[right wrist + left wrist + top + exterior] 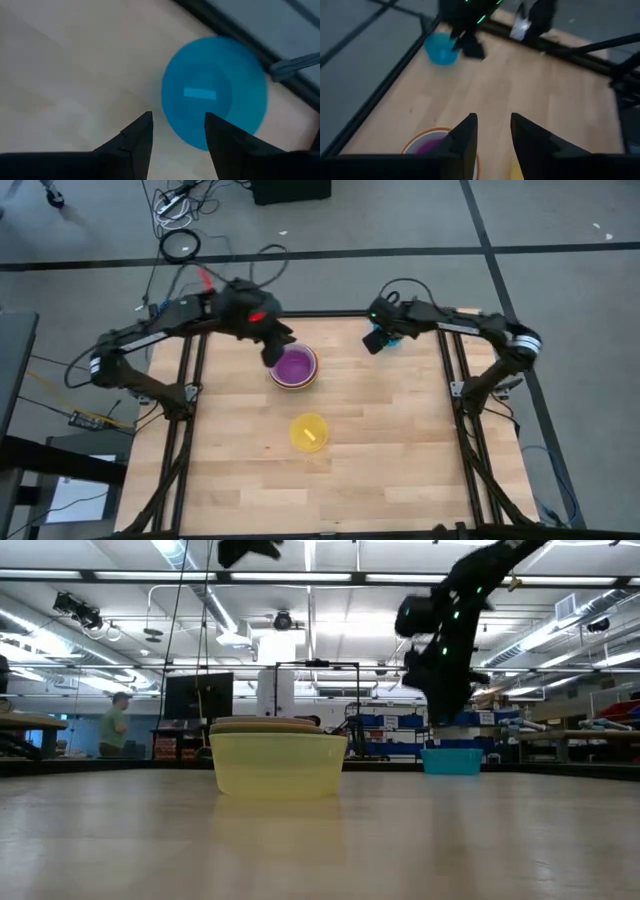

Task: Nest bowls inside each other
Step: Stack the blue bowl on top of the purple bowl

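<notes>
A stack of nested bowls [293, 367] sits at the table's far middle, with a purple bowl innermost and orange and pale rims around it. My left gripper [492, 130] hovers open above the stack's far-left side, holding nothing. A yellow bowl [309, 432] rests on its base nearer the table's centre. A blue bowl [215, 97] rests on its base by the far edge, right of the stack. My right gripper [175, 127] is open above the blue bowl's rim, fingers slanting down, apart from the bowl.
Black frame rails [190, 380] run along the table's left, right and far edges; the blue bowl lies close to the far rail. Bare wood lies in front of the yellow bowl [278, 762]. A person [115, 725] stands in the room far behind the table.
</notes>
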